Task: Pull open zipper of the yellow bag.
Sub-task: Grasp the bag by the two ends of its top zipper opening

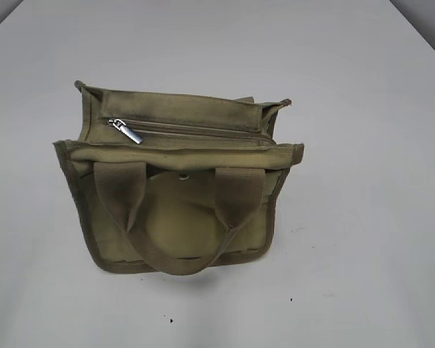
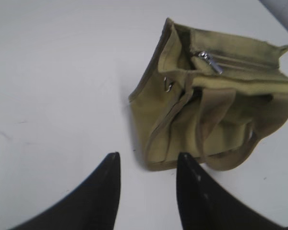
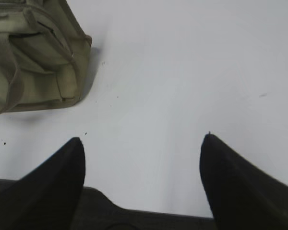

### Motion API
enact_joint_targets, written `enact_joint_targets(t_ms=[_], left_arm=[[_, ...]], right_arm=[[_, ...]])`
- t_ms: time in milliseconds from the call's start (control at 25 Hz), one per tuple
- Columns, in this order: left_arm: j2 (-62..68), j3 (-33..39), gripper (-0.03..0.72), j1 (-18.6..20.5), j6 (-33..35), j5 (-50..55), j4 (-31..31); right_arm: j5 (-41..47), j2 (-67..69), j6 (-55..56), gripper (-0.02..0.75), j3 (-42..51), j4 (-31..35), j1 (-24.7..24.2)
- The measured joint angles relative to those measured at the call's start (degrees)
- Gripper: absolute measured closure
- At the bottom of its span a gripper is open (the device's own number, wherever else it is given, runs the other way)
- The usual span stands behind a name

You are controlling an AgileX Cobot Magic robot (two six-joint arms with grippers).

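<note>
Seemingly nothing has hold of the yellow bag in the exterior view, where neither claw shows. It stands on the pale table, mouth up, its limp webbing handle drooping down the front face. The zipper runs along the top panel and looks fully closed, with the silver pull tab lying flat at its left end. The canvas looks soft and light, so it would likely slide or crumple under a one-handed pull; the tab is small, flat and probably slippery.

From the left wrist view, the left gripper hangs partly spread and empty, above the table. The bag sits ahead and to the right of it, close to the right-hand finger but apart from it. The tab lies farther ahead, beyond the bag's near corner. That tab is the natural pinch point.

From the right wrist view, the right gripper stands widely spread and empty. The bag's end lies ahead and to its left, well apart. Pinning that far fabric edge would probably steady the pull.
</note>
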Motion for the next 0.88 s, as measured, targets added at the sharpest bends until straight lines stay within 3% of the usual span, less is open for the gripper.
enact_joint_targets(t_ms=[200, 400, 480, 600, 880], left_arm=[[14.5, -0.6, 0.366, 0.0, 1.9, -7.7, -13.0], [31.7, -4.2, 0.319, 0.0, 15.0, -7.6, -31.0], [40.3, -6.5, 0.315, -0.2, 18.6, -6.4, -34.8], [49.2, -10.0, 0.314, -1.9, 21.5, -5.8, -36.5], [67.3, -20.7, 0.312, -10.3, 22.6, -6.0, -35.4]], right_arm=[[-3.6, 9.7, -4.9, 0.164, -1.0, 4.0, 3.7], [-7.3, 22.2, -10.9, 0.164, -4.5, 5.6, 7.5], [-9.0, 28.0, -14.4, 0.164, -6.5, 5.8, 8.6], [-11.9, 35.8, -19.1, 0.164, -10.4, 6.3, 10.9], [-16.7, 55.0, -23.1, 0.164, -19.8, 7.5, 19.7]])
